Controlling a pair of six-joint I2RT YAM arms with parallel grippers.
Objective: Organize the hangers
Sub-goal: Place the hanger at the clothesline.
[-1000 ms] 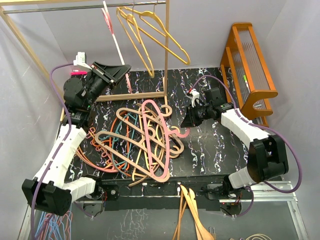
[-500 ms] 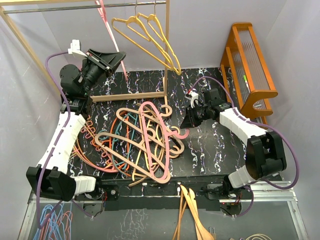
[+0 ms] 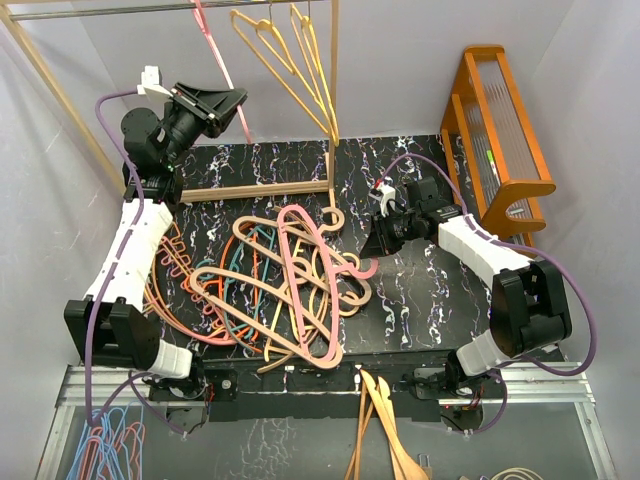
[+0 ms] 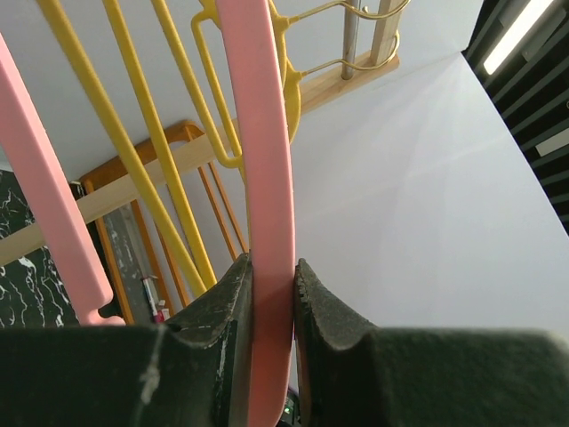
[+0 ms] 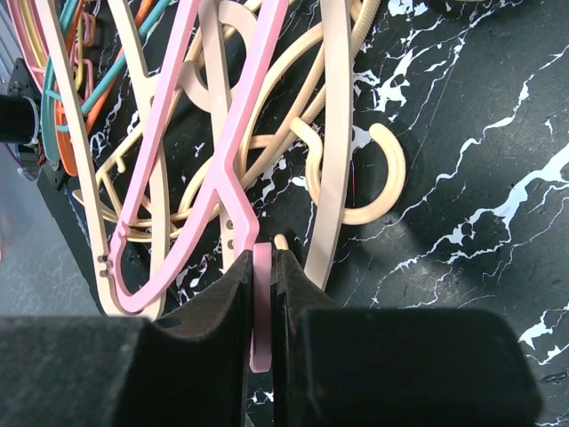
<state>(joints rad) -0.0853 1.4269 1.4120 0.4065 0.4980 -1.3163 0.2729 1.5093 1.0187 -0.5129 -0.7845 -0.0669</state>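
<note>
The left tool was raised at the far left. Its jaws were closed to a narrow gap on the bar of a pink hanger that ran up toward the rail. Whether its hook sat on the rail could not be determined. Yellow hangers hung from the rail just right of it.

The right tool was low over the bench, right of centre. Its jaws were pressed tight on the hook end of a second pink hanger, which lay flat on top of the pile.

The pile of tan, orange, teal and pink hangers lay tangled on the bench, left of centre, between the two arms. An orange rack stood at the far right. Wooden hangers lay below the near edge.
</note>
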